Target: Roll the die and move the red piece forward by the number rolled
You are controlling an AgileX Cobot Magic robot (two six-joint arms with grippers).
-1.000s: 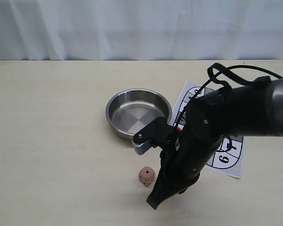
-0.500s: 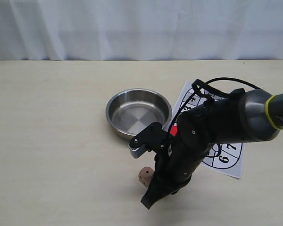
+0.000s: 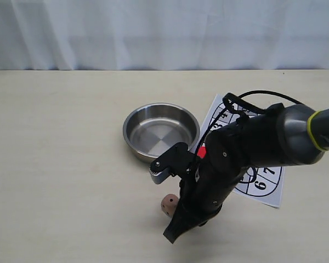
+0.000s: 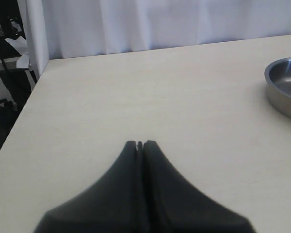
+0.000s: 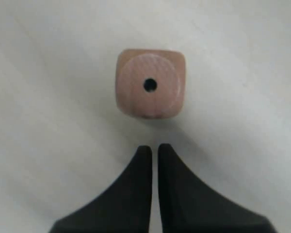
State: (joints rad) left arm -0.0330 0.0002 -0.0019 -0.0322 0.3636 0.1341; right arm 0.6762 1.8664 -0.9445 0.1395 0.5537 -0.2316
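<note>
The die [image 3: 167,204] lies on the table in front of the bowl, partly covered by my right arm in the exterior view. Seen from the right wrist, the die [image 5: 150,83] shows a single pip on top and sits just beyond the tips of my right gripper [image 5: 154,147]. That gripper is shut, with only a thin slit between its fingers and nothing in them. In the exterior view my right gripper [image 3: 172,234] points down beside the die. Only a sliver of the red piece [image 3: 200,153] shows behind the arm. My left gripper [image 4: 139,143] is shut and empty over bare table.
A steel bowl [image 3: 160,131] stands behind the die; its rim [image 4: 286,87] shows in the left wrist view. The numbered paper board [image 3: 263,181] lies to the right, largely under my right arm. A white curtain backs the table.
My right arm has shifted left and swung over the die, which now shows only partly. Little has moved in the last half second. The die stays where it was.
</note>
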